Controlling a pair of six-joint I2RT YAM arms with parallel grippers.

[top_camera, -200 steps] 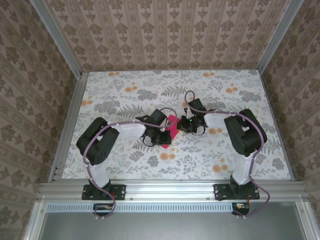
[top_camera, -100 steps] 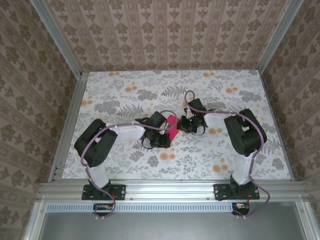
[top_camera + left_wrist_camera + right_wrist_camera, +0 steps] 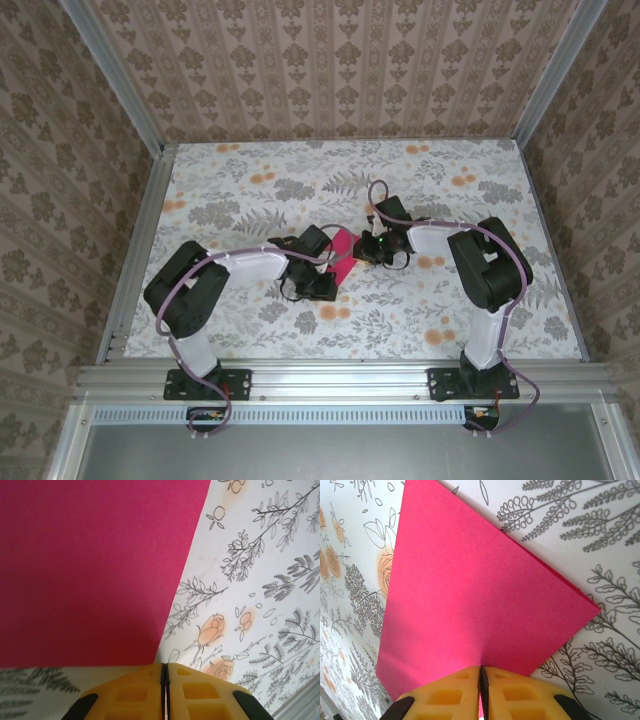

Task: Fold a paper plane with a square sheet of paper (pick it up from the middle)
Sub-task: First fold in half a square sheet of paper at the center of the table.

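Observation:
The square sheet of paper (image 3: 344, 250), bright magenta and folded over on itself, lies on the flowered table between my two grippers. My right gripper (image 3: 359, 250) is shut on its near edge. In the right wrist view the sheet (image 3: 470, 590) fans out from the closed yellow fingertips (image 3: 481, 669), and a doubled layer shows along its far right edge. My left gripper (image 3: 333, 270) is shut too. In the left wrist view one corner of the sheet (image 3: 90, 570) ends right at the closed tips (image 3: 164, 666); I cannot tell whether they pinch it. A paper plane shape is out of view.
The flowered tablecloth (image 3: 250, 190) stretches wide behind and beside the arms. Aluminium rails (image 3: 135, 240) edge the table, with patterned walls beyond. Both arms bend inward toward the table's middle.
My left arm's elbow has swung out to the left and down, and its gripper has shifted slightly at the paper's edge. The right arm and the paper have stayed put.

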